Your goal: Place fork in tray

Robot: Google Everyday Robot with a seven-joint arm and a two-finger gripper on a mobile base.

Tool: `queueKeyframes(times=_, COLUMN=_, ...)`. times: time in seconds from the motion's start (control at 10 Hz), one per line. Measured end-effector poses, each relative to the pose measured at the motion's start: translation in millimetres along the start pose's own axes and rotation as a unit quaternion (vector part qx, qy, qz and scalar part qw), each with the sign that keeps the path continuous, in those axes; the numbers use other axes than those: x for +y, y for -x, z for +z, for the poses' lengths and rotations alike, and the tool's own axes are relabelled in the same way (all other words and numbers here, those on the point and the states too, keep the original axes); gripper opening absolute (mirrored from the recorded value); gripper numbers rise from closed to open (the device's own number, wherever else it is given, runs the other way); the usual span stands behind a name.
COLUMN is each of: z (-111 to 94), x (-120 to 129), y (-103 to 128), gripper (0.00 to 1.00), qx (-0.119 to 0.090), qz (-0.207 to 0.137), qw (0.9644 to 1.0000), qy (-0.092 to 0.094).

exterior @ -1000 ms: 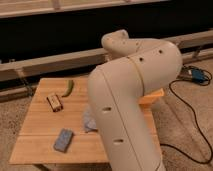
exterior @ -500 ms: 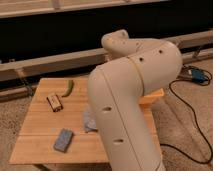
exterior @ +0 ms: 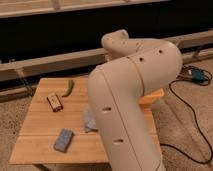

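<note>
Dark wall at the back, with a pale rail [exterior: 45,62] running along its foot and grey carpet [exterior: 10,110] underneath. We note a low wooden table [exterior: 40,135] in the middle of the view, and the robot's cream arm [exterior: 130,100] rising in front of it, covering the table's centre and most of its right half. On the left half we see a slim green curved item [exterior: 68,88] near the far edge, a small brown box [exterior: 55,102] just in front of it and a little to the left, a blue-grey pad [exterior: 63,139] nearer the front edge, and a crumpled greyish wrapper [exterior: 89,120] partly hidden by the arm. Tray [exterior: 154,96]: only an orange corner shows, past the arm on the table's right side. Fork: we cannot find it; whatever lies on the middle of the table is behind the arm. Gripper: hidden by the arm's bulk, so we cannot tell its state. To the right, black cables [exterior: 172,95] loop across the carpet, and a blue object [exterior: 199,76] sits near the wall.
</note>
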Motion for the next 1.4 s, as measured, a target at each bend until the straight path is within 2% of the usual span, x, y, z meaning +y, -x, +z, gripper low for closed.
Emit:
queueKeyframes(times=0.4, z=-1, x=0, y=-2, gripper=0.80, qx=-0.002, qz=0.002, qw=1.0000, qy=0.002)
queueKeyframes(times=0.6, z=-4, x=-2, y=-17, gripper=0.80, qx=-0.010, qz=0.012, qw=0.9999, qy=0.005)
queueKeyframes(times=0.8, z=-8, x=-6, y=-53, gripper=0.80, qx=-0.017, qz=0.034, qw=0.9992, qy=0.010)
queueKeyframes(times=1.1, z=-13, x=-14, y=-124, gripper=0.80, qx=-0.026, qz=0.068, qw=0.9972, qy=0.016)
queueKeyframes(times=1.4, z=-16, x=-19, y=-184, gripper=0.80, qx=-0.027, qz=0.097, qw=0.9947, qy=0.021)
